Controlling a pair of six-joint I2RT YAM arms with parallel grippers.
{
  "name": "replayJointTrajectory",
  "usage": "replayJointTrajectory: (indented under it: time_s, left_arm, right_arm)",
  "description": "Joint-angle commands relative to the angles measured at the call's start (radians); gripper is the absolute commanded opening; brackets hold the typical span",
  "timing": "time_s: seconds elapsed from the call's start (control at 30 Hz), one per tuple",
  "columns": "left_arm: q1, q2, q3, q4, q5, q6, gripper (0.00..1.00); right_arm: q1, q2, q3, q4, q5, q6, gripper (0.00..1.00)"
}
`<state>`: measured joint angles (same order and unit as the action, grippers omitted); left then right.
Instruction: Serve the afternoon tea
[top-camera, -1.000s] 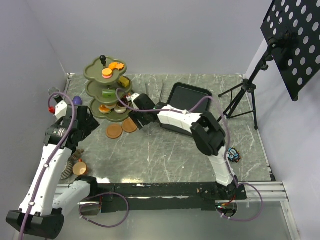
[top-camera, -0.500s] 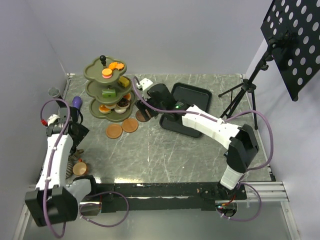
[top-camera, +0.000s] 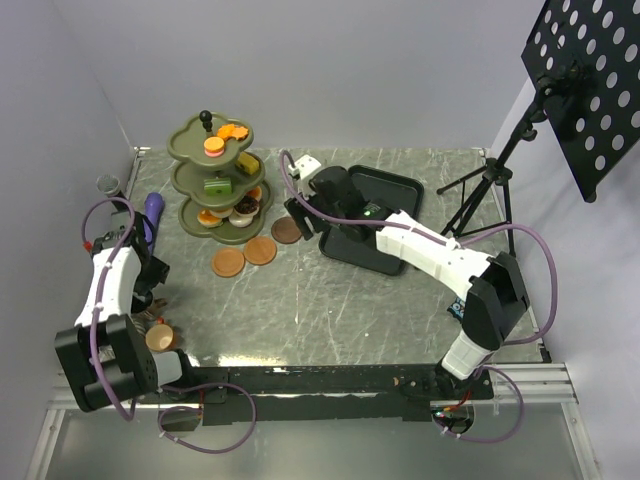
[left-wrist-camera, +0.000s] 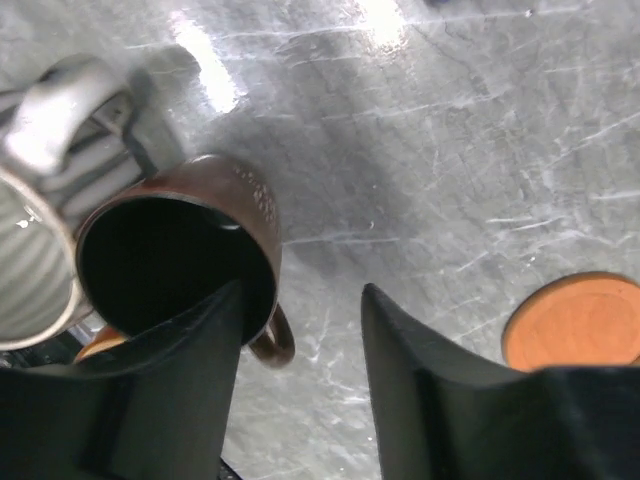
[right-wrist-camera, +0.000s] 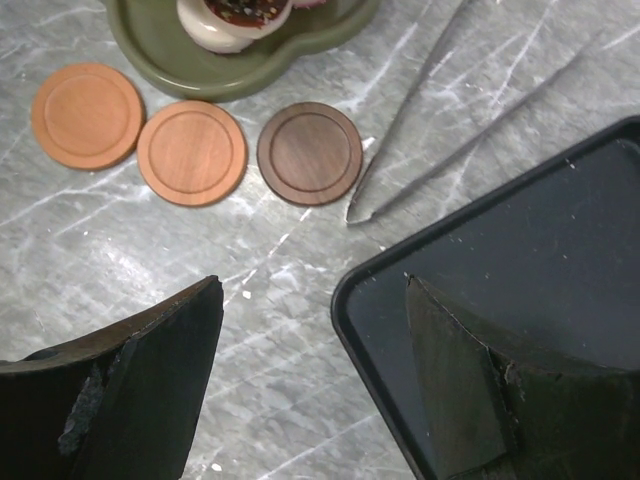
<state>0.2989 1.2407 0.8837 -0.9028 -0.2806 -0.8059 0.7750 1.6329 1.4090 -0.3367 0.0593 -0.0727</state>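
Observation:
The olive-green three-tier stand (top-camera: 212, 185) holds orange, pink, green and brown pastries at the back left. Three saucers lie in front of it: two orange (right-wrist-camera: 85, 115) (right-wrist-camera: 190, 152) and one dark brown (right-wrist-camera: 310, 152). My right gripper (right-wrist-camera: 310, 330) hangs open above the table and the tray's corner, holding nothing. At the table's left edge my left gripper (left-wrist-camera: 303, 300) is low over the cups. One finger overlaps the dark cup's (left-wrist-camera: 180, 260) mouth, and the cup's handle lies in the gap between the jaws. The striped grey cup (left-wrist-camera: 45, 200) leans against it. The copper cup (top-camera: 160, 337) sits nearer.
A black tray (top-camera: 370, 230) lies behind the right gripper, with metal tongs (right-wrist-camera: 420, 100) beside it. A music stand's tripod (top-camera: 490, 190) stands at the back right. A purple object (top-camera: 152, 208) lies by the left wall. An orange disc (left-wrist-camera: 575, 320) shows right of the left fingers.
My left arm swung back to the table's left edge and came down over the cups, its jaws narrowing. My right arm drew away from the stand toward the tray.

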Motion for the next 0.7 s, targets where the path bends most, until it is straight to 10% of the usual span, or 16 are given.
replayJointTrajectory:
  time_s: [0.0, 0.2, 0.67]
  left_arm:
    - [0.008, 0.025, -0.008, 0.042, 0.032, 0.025, 0.42]
    - [0.005, 0.002, 0.001, 0.038, 0.047, 0.040, 0.03]
    - [-0.516, 0.028, 0.199, -0.027, 0.096, -0.072, 0.01]
  right_arm:
    - [-0.022, -0.076, -0.016, 0.036, 0.004, -0.010, 0.80]
    - [-0.043, -0.077, -0.030, 0.038, 0.002, -0.010, 0.80]
    - [-0.075, -0.088, -0.088, 0.067, -0.055, 0.039, 0.80]
